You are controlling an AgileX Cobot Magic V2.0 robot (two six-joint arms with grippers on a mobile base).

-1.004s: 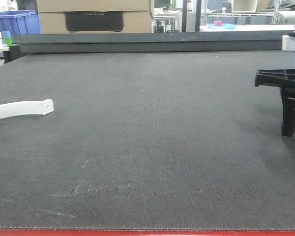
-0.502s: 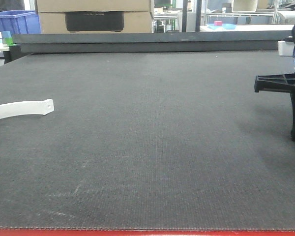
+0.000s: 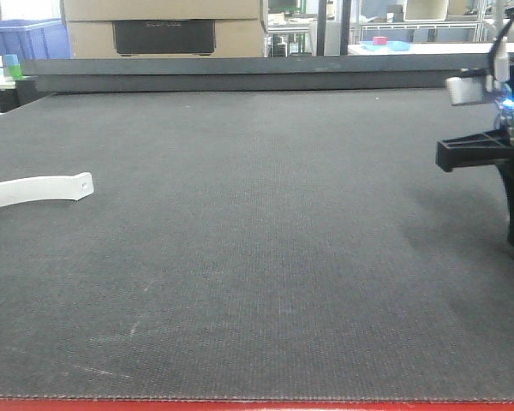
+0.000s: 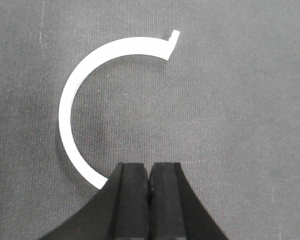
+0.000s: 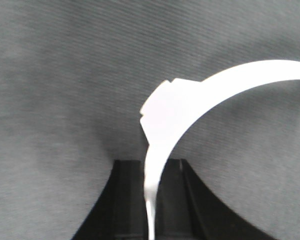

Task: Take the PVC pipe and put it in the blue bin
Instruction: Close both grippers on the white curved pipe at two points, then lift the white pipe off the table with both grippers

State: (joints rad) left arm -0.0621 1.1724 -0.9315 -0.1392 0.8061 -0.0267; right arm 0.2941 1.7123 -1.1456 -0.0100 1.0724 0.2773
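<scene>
PVC pipe (image 5: 200,95) is showing as a flat white strip, smooth and matte, bending in an open arc with a broader, angular tab at one end. In the right wrist view it is rising from between the two black fingers of the right gripper (image 5: 150,167), which is closing narrowly on its thin edge and holding it clear of the worktop (image 3: 265,257). In the front view the tab end (image 3: 467,88) is out of sight, with the right arm showing at the right edge of the frame, above the dark woven surface.

A second strip (image 4: 70,105) of the same white material is lying flat on the worktop in the left wrist view, curling into a C with a small notched step at its upper end. Its lower end is slipping out of sight beside the left gripper (image 4: 149,172), whose fingers are pressing together with nothing showing between them.

Another white curved piece (image 3: 36,188), with a small hole near its tip, is lying at the left edge in the front view; whether it is the same strip cannot be told.

Far off at the top left corner, the blue bin (image 3: 26,38) is standing beyond the worktop, beside a cardboard box (image 3: 163,26).
</scene>
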